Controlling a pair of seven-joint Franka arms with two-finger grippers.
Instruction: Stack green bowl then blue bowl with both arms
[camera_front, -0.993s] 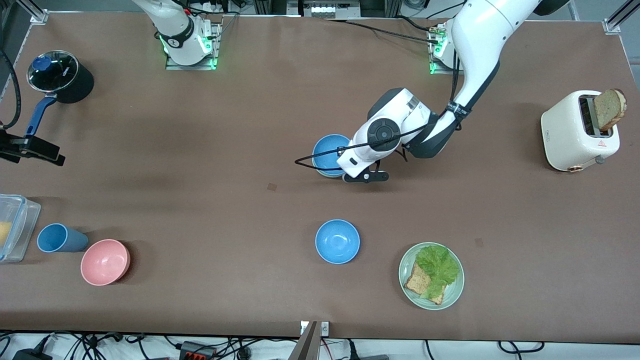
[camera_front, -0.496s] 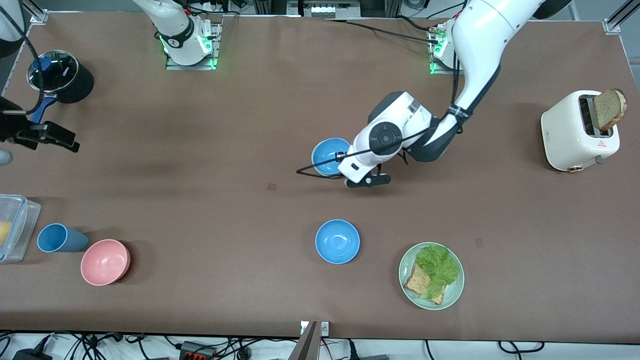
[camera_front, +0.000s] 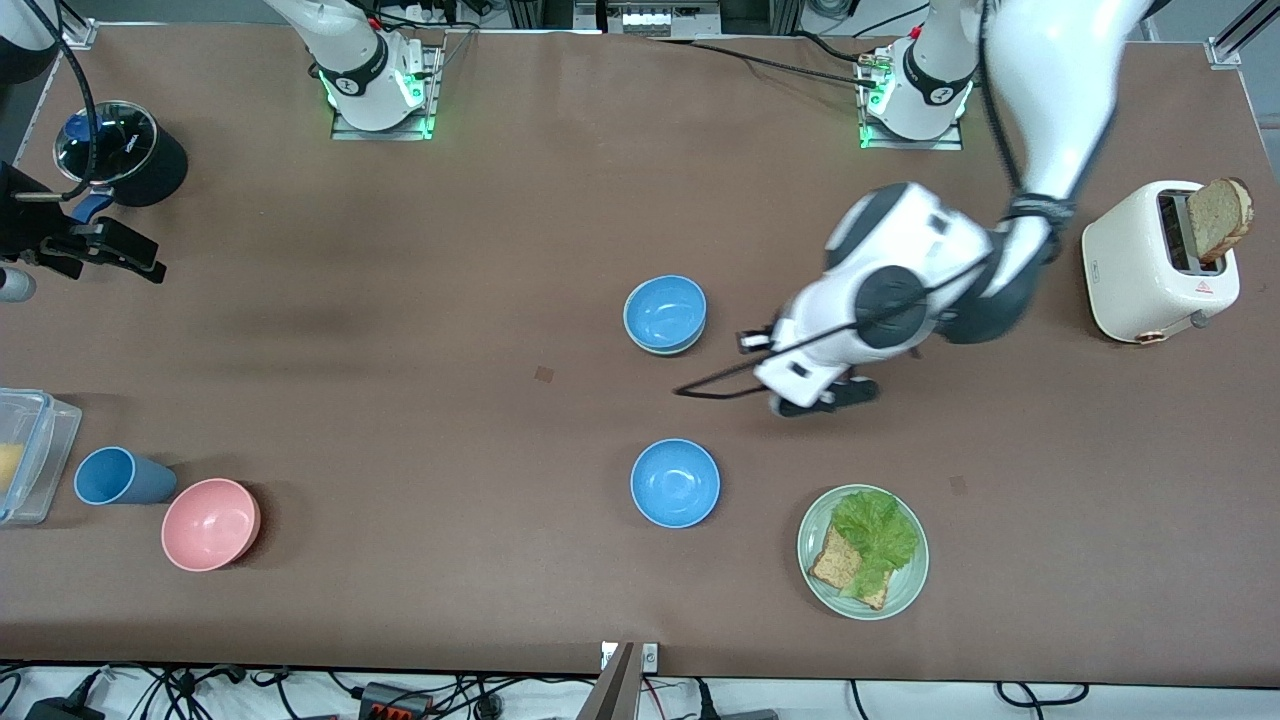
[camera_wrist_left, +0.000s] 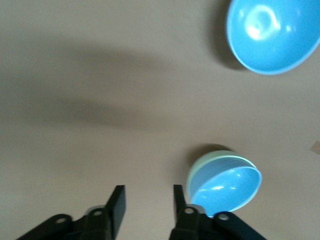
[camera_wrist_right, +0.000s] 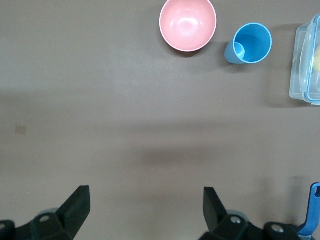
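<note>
stack: small round sky-blue bowl (camera_front: 665, 311) nested in pale sage-green bowl (camera_wrist_left: 200, 167), frame centre | second sky-blue bowl (camera_front: 675, 482) lower centre, alone | left gripper (camera_front: 812, 398) over bare table beside stack, fingers (camera_wrist_left: 117, 205) parted, empty | right gripper (camera_wrist_right: 145, 207) upper-left edge, fingers spread wide, empty
</note>
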